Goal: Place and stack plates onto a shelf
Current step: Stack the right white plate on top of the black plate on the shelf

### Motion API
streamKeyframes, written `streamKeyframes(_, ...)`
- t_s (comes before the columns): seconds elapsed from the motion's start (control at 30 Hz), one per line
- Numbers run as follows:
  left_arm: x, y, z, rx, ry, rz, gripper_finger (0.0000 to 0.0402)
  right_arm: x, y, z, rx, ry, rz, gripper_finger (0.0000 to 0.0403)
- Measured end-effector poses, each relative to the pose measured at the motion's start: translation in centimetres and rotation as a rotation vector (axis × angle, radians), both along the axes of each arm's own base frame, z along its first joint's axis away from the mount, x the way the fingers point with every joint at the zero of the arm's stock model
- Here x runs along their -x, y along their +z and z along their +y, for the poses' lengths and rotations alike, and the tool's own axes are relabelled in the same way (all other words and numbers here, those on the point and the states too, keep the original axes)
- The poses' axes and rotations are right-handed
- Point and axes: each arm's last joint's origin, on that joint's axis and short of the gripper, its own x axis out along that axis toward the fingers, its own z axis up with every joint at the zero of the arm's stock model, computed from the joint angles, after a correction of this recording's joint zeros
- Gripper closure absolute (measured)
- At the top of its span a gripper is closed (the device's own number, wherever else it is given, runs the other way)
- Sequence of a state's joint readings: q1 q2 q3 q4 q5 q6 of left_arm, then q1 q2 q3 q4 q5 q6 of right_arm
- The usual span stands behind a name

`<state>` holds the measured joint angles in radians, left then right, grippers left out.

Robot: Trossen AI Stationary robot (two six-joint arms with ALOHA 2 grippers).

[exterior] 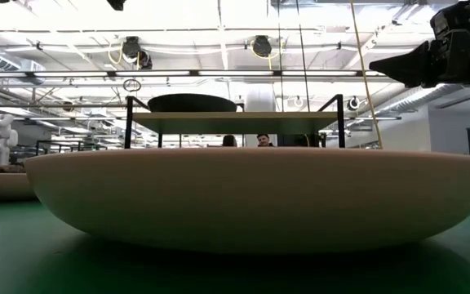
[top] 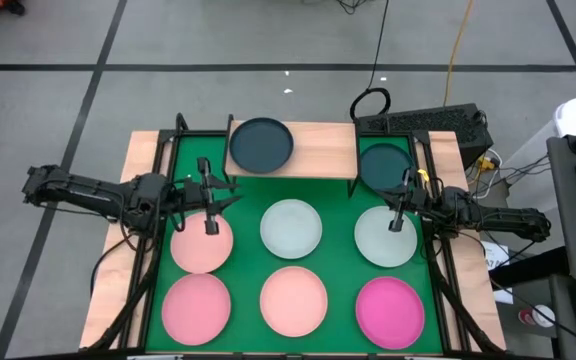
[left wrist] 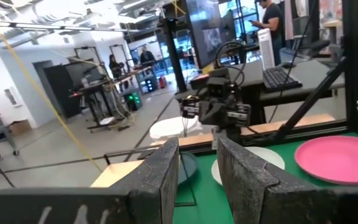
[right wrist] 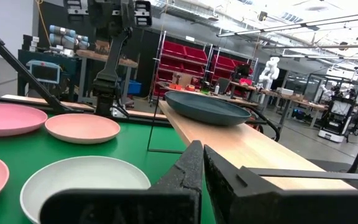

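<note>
The shelf point(top: 318, 148) stands at the table's far edge with one dark teal plate point(top: 261, 145) lying flat on its left half; the right wrist view also shows that plate point(right wrist: 207, 107). The second teal plate point(top: 385, 165) lies on the green table by the shelf's right end. Two mint plates point(top: 291, 228) point(top: 385, 237), three pink plates point(top: 201, 243) point(top: 196, 307) point(top: 293, 300) and the magenta plate point(top: 389, 312) lie flat on the table. My left gripper point(left wrist: 197, 171) hovers open over the far-left pink plate. My right gripper point(right wrist: 202, 165) is shut above the right mint plate.
The shelf's right half point(top: 328, 150) is bare wood. Black frame posts point(top: 180, 125) stand at the table's far corners, and a keyboard point(top: 423, 122) lies beyond the far right corner. In the low view the near-middle pink plate point(exterior: 251, 204) fills the foreground. People stand in the room behind.
</note>
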<state>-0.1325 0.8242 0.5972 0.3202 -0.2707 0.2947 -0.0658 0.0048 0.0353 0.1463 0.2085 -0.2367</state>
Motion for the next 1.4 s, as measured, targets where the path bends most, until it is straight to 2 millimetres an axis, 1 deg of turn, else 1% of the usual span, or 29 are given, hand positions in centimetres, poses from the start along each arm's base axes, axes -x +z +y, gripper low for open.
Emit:
streamKeyframes(0.27,0.0,0.3,0.3,-0.042,0.019,-0.02,0.0284,0.0,0.0,0.0,0.0,0.0,0.0,0.0403)
streamKeyframes(0.4,0.0,0.3,0.3,-0.034,0.018,-0.023,0.0284,0.0,0.0,0.0,0.0,0.0,-0.001,0.0403)
streamKeyframes(0.57,-0.3,0.0,0.2,0.111,0.004,-0.021,0.0284,0.0,0.1,0.0,0.001,0.0,-0.009,0.0403)
streamKeyframes(0.77,-0.3,0.0,0.2,0.117,0.003,-0.028,0.0284,0.0,0.2,0.0,-0.022,0.006,-0.025,0.0403)
streamKeyframes(0.83,-0.3,0.0,0.2,0.121,0.001,-0.027,0.0284,0.1,0.5,0.0,-0.075,0.013,-0.078,0.0403)
streamKeyframes(0.93,-0.7,-0.3,0.1,0.132,0.0,-0.018,0.0284,0.4,1.7,0.0,-0.207,0.05,-0.242,0.0403)
streamKeyframes(1.0,-1.2,-0.7,0.1,0.127,0.001,0.001,0.0284,0.7,2.5,0.0,-0.227,0.069,-0.338,0.0403)
streamKeyframes(1.03,-1.3,-0.9,0.1,0.117,0.003,0.016,0.0284,0.7,2.6,0.0,-0.222,0.07,-0.342,0.0403)
streamKeyframes(1.1,-1.4,-0.7,0.1,0.102,0.003,-0.007,0.0284,0.2,2.1,0.0,-0.22,0.06,-0.262,0.0403)
streamKeyframes(1.13,-1.3,-0.5,0.1,0.092,0.003,-0.014,0.0284,0.0,2.3,0.0,-0.221,0.056,-0.232,0.0403)
streamKeyframes(1.27,0.0,-0.1,0.2,0.086,0.005,-0.006,0.0284,-0.6,4.7,0.0,-0.22,0.047,-0.145,0.0403)
streamKeyframes(1.33,1.0,0.4,0.4,0.099,0.003,-0.015,0.0284,-1.3,5.3,-0.1,-0.216,0.032,-0.031,0.0403)
streamKeyframes(1.4,1.8,0.6,0.4,0.114,0.001,-0.014,0.0284,-1.9,6.4,-0.1,-0.212,0.02,0.062,0.0403)
